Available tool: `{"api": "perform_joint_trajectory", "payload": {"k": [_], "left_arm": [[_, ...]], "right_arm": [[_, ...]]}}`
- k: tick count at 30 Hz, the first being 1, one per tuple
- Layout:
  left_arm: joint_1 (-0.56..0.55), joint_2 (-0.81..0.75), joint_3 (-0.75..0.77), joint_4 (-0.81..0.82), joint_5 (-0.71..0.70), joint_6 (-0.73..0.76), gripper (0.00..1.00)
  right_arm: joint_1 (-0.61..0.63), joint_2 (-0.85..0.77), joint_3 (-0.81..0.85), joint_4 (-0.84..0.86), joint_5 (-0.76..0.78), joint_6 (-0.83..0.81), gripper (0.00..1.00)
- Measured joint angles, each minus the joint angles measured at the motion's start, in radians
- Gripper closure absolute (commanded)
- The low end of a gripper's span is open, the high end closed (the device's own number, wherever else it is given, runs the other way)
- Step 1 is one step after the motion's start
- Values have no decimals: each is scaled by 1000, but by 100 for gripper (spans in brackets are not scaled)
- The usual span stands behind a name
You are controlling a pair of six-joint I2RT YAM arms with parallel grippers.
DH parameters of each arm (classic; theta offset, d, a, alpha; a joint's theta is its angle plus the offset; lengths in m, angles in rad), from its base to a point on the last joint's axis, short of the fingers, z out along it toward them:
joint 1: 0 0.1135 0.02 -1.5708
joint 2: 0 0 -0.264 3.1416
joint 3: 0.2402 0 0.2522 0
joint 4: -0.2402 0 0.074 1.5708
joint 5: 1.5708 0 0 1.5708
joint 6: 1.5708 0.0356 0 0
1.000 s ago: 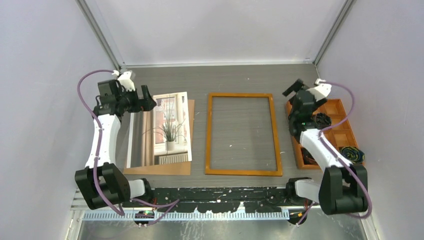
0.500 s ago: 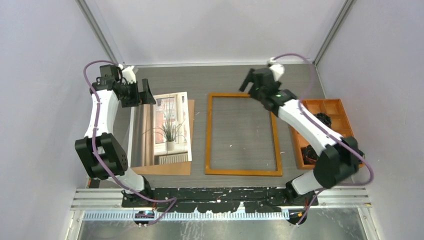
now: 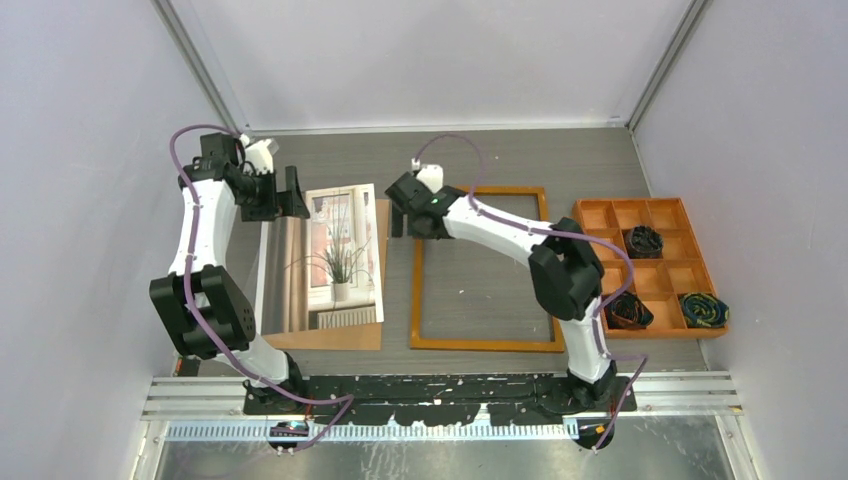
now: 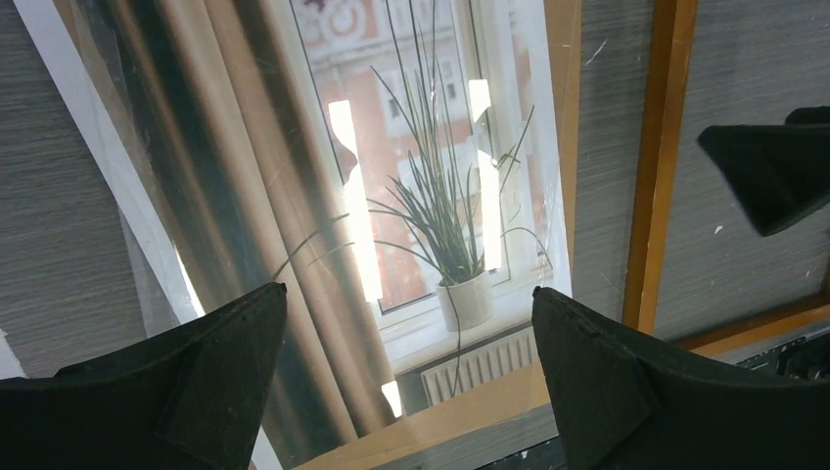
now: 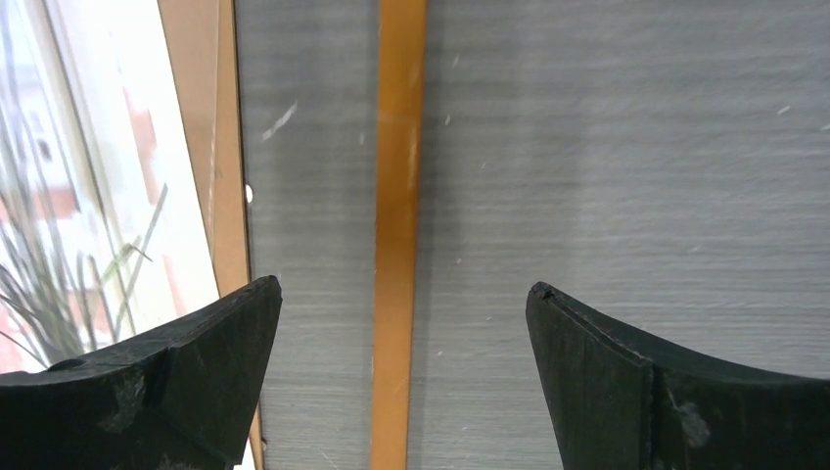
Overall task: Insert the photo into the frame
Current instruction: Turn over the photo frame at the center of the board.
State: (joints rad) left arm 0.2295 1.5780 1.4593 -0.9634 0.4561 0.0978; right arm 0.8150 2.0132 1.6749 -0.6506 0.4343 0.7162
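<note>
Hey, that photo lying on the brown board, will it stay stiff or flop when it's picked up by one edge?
Probably floppy: the photo looks like a thin sheet lying flat on the board. Its glossy glare suggests it may slide easily.

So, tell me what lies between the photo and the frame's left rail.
An edge of the brown backing board juts from under the photo, then bare grey table reaches the frame; top and right wrist views show it.

One photo [image 3: 330, 260], one frame [image 3: 414, 290], one brown backing board [image 3: 320, 338], one orange tray [image 3: 600, 215], three dark bundles [image 3: 644, 240], two arms [image 3: 205, 235].
</note>
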Motion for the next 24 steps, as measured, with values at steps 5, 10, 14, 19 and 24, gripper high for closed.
{"api": "perform_joint_trajectory", "payload": {"k": [5,10,14,19,24], "left_arm": [[2,0,-6,-22,-8,27,4],[2,0,-35,-34,-14,50,4],[2,0,-45,-51,-16,67,4],[2,0,-46,-59,-16,72,1],[2,0,-68,-60,-14,76,0]], "right_arm": [[52,83,18,-35,6,34,2],[54,138,29,-46,21,56,23],[54,177,32,-46,21,76,36],[56,188,20,-25,17,107,51],[60,188,9,10,15,129,76]]}}
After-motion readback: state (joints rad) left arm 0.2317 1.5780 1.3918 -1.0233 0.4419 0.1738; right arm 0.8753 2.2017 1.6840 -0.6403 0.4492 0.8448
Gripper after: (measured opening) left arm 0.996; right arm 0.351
